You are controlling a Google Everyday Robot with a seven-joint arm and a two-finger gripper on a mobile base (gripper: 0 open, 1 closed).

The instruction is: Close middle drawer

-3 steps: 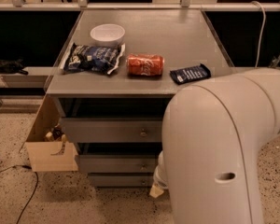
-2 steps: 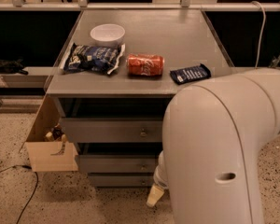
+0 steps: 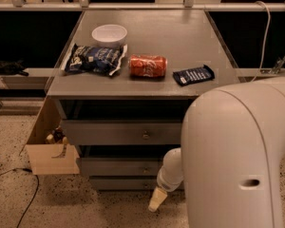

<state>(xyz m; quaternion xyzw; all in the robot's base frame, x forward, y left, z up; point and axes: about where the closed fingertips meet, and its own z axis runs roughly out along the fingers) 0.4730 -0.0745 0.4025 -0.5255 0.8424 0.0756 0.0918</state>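
The middle drawer (image 3: 118, 166) is the second grey front in the cabinet, with a small knob (image 3: 143, 170). It stands slightly out, with a dark gap above it. The uppermost drawer (image 3: 114, 132) is above and the lowest drawer (image 3: 118, 183) is below. My gripper (image 3: 156, 201) hangs below my pale wrist (image 3: 172, 171), which covers the right end of the middle drawer's front. Its cream tip points down to the floor in front of the lowest drawer. I cannot tell whether it touches a drawer.
On the cabinet top (image 3: 180, 32) lie a white bowl (image 3: 109, 33), a dark chip bag (image 3: 92, 59), a red can (image 3: 147, 66) and a dark blue packet (image 3: 193, 75). An open cardboard box (image 3: 50, 156) stands at the left. A cable (image 3: 31, 198) crosses the floor. My arm housing (image 3: 242, 160) fills the right.
My gripper tip has stayed in about the same place in front of the drawers. The drawers and the things on the cabinet top have not moved.
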